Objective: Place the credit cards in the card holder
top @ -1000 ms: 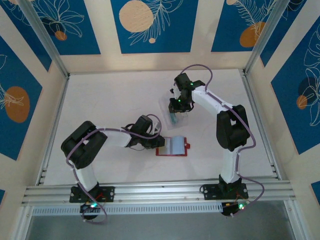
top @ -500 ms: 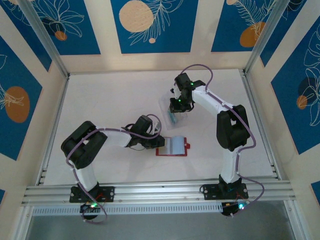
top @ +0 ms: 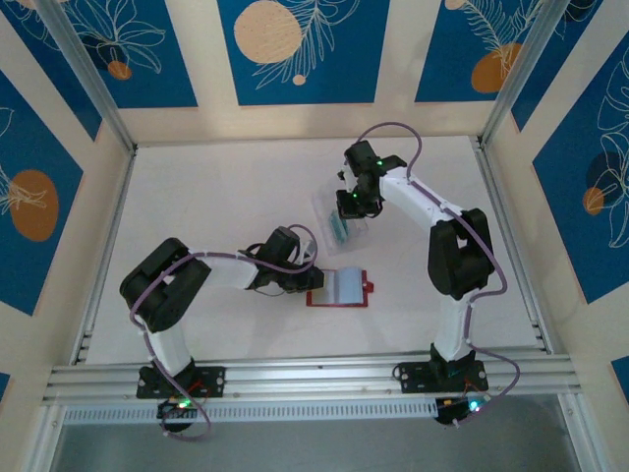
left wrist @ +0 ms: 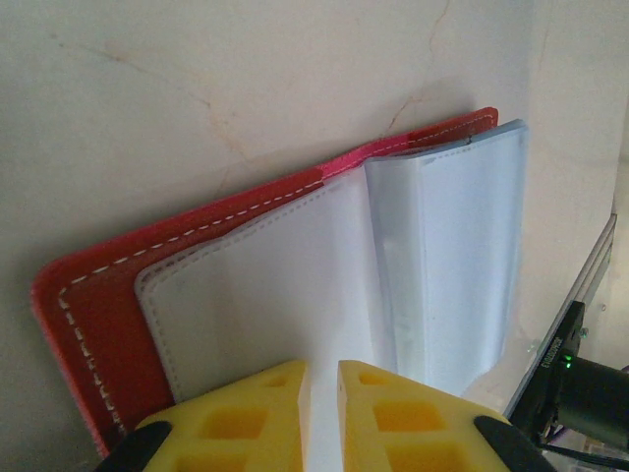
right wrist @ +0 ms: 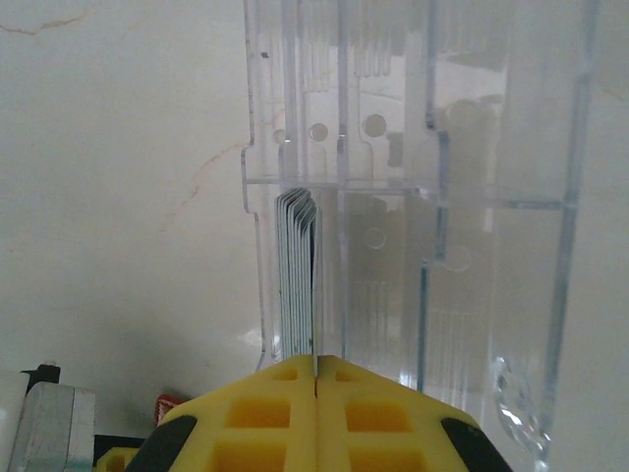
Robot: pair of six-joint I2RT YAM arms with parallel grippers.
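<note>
None of the credit cards [right wrist: 295, 280] looks lodged yet in the open card holder [top: 339, 287] at mid-frame; my left end effector [left wrist: 323, 374] pinches its sleeve, while my right end effector [right wrist: 315, 366] is clenched on one card in the clear case [right wrist: 413, 147] above it.

On my feed: clear plastic case [top: 321, 209] lying flat on the table [top: 216, 197], right of centre, far half. Right wrist cam has the case [right wrist: 472, 246] close up: transparent, ribbed walls, internal dividers, a few round holes in the moulding. The tabletop [right wrist: 118, 197] is off-white with faint brown hairline veins, same under the left wrist cam [left wrist: 197, 98]. Aluminium rail [top: 314, 379] along the near edge. Blue wall panels [top: 295, 49] with orange discs and white leaf outlines on three sides.
</note>
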